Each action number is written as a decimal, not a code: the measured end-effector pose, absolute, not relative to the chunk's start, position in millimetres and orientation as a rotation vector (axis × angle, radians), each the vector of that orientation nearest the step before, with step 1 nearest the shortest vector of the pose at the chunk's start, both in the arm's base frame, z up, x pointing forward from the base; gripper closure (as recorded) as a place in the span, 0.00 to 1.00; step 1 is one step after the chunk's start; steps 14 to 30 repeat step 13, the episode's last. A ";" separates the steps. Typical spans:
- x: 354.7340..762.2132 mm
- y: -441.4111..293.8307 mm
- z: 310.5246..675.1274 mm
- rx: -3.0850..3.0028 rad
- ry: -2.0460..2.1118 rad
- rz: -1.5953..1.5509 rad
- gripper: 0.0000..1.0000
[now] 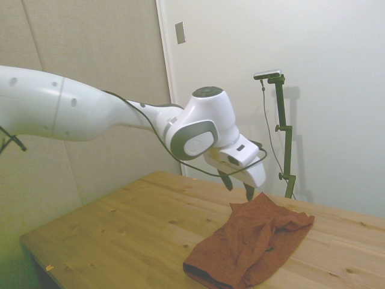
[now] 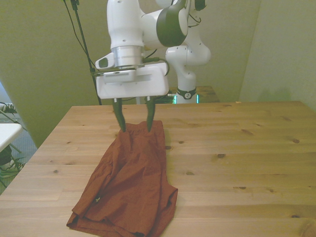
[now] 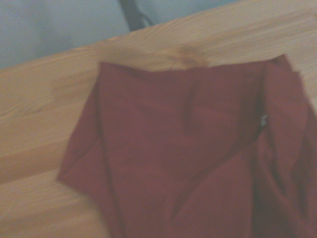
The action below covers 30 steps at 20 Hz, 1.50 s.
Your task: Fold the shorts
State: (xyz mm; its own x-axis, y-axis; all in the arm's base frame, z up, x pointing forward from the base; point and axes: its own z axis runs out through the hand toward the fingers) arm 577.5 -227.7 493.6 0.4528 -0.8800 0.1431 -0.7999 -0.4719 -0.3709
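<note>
The rust-orange shorts lie rumpled on the wooden table, running from the middle toward the front view's left near corner, dark hem at the near end. In the side view the shorts sit near the table's far edge. My gripper is open well above the cloth, fingers spread and nothing between them. The side view shows the gripper well above the shorts. The wrist view is filled with the shorts, blurred, with bare wood around the far edge.
Bare table stretches on both sides of the cloth. A white-topped surface stands beyond the table at the front view's left. Walls close in behind the table.
</note>
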 end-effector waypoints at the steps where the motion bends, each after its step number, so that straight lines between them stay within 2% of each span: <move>1: 566.3 -212.4 495.8 -2.468 1.415 -0.441 0.00; 8: 473.5 -89.6 502.2 -2.561 1.156 -0.328 0.00; 13: 391.4 -30.6 475.0 -2.616 1.068 -0.282 0.00; 30: 391.4 -30.6 475.0 -2.616 1.068 -0.282 0.00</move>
